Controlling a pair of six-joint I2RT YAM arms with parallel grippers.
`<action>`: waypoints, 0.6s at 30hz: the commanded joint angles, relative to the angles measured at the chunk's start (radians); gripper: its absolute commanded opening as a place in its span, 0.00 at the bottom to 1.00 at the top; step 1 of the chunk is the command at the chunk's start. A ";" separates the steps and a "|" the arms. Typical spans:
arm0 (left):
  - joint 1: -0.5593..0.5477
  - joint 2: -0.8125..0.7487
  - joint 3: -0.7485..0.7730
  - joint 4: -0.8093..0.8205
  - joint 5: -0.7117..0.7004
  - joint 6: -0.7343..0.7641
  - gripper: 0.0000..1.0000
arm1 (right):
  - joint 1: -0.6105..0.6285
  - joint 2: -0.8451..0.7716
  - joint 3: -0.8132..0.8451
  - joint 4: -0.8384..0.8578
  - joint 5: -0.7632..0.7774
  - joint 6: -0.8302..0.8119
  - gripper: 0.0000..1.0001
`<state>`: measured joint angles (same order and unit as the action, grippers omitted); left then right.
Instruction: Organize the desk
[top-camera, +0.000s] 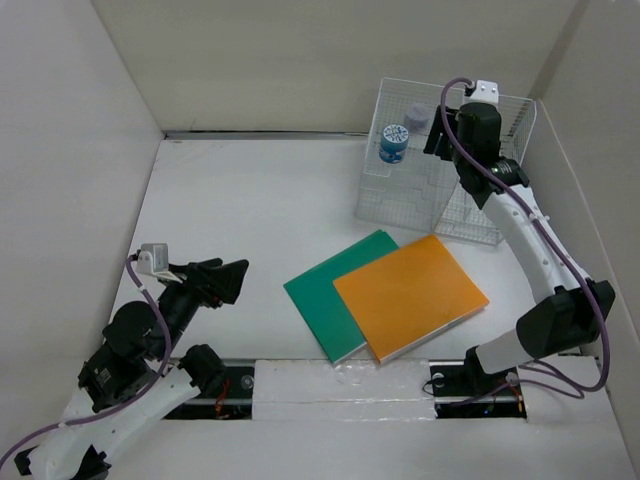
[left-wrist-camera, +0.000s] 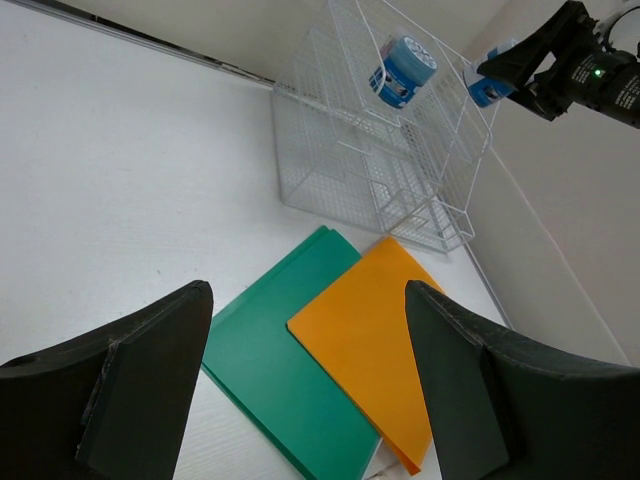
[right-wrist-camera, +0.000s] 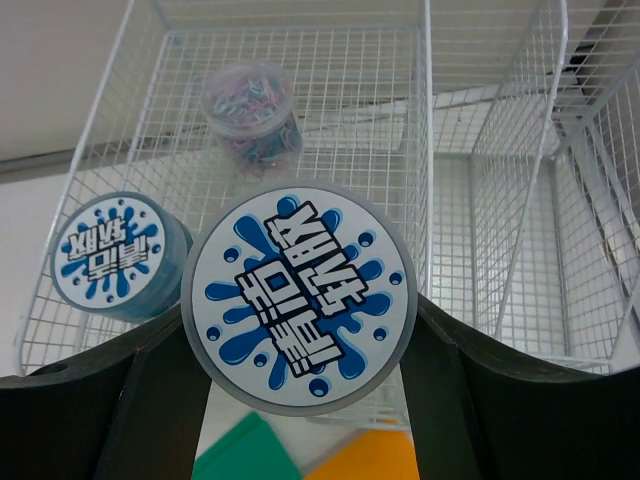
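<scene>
The desk is a flat matte white top that fills the floor of the scene, closed by pale beige wall panels at the back and at both sides. On its near middle lie a green folder and an orange folder, the orange one partly covering the green. In the far right corner stands a white wire rack. Its upper tray holds a blue tub and a small jar of paper clips.

The right gripper is above this rack and pinches a second round tub, with a blue splash label, between its two fingers. The left gripper hangs over the near left part of the desk, its jaws spread and holding nothing.
</scene>
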<state>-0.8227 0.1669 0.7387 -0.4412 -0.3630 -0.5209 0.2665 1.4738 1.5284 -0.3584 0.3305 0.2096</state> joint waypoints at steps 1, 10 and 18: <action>-0.001 0.019 -0.007 0.045 0.010 0.016 0.74 | -0.012 -0.012 0.024 0.046 -0.056 0.008 0.58; -0.001 0.022 -0.007 0.045 0.010 0.016 0.74 | -0.020 0.088 0.009 0.079 -0.065 -0.006 0.60; -0.001 0.014 -0.007 0.041 0.006 0.013 0.74 | -0.019 0.129 0.012 0.082 -0.054 -0.003 0.74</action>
<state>-0.8227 0.1738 0.7387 -0.4385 -0.3595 -0.5205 0.2432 1.6287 1.5230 -0.3531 0.2687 0.2066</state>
